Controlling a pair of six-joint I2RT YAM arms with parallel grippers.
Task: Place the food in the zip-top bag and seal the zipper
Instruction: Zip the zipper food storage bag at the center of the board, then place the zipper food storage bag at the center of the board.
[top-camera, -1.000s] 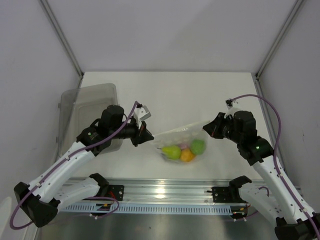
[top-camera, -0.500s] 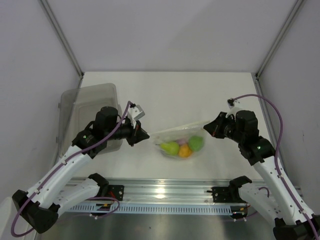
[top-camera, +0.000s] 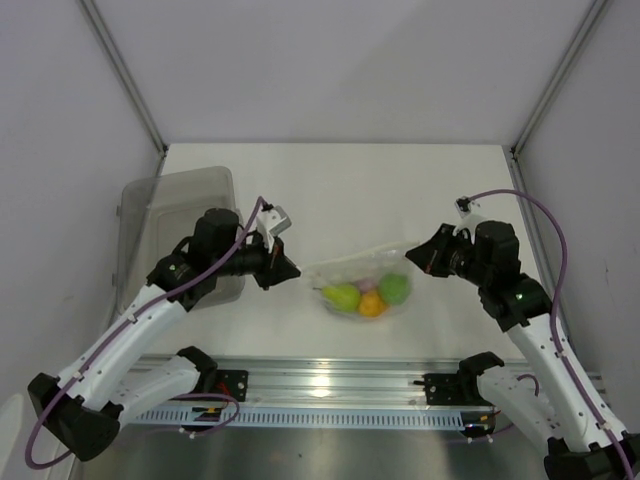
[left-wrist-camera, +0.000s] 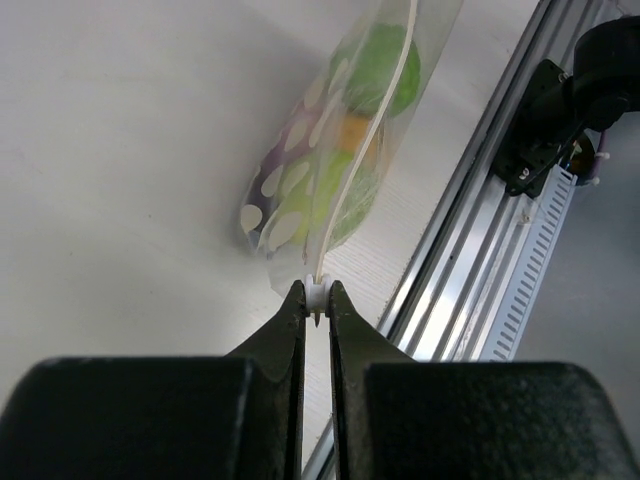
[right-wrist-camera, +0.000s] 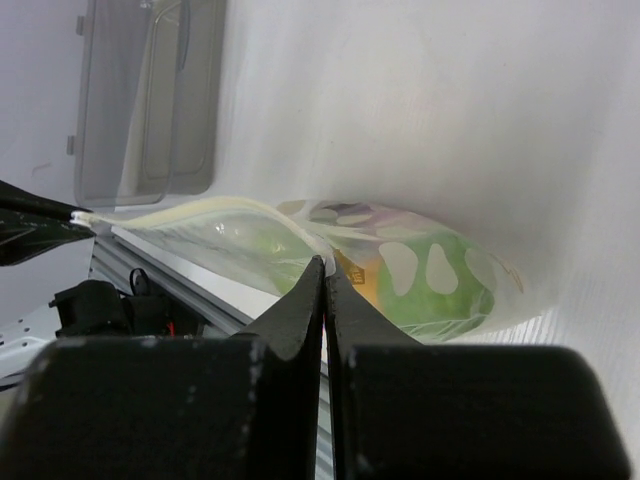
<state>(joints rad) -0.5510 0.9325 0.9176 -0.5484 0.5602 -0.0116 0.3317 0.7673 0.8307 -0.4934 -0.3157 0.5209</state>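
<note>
— Why are both arms gripping the zip-top bag (top-camera: 362, 278) at its ends?

— They are stretching the zipper (right-wrist-camera: 160, 212) taut. The left gripper (left-wrist-camera: 316, 295) is pinching the strip's left end, its jaws nearly touching. The right gripper (right-wrist-camera: 323, 265) is clamping just as narrowly on the same edge, toward the right end. A straight strip is probably easier to press shut.

— Where is the bag sitting?

— It is hanging between them over the table (top-camera: 400, 190), near the front rail. The food (top-camera: 372, 300) seems to be weighing its belly down above the surface.

— Which way is it lying?

— Its long axis is running left to right, arm to arm. The mouth edge is facing up and away from the bases, and the belly is sagging toward them.
</note>
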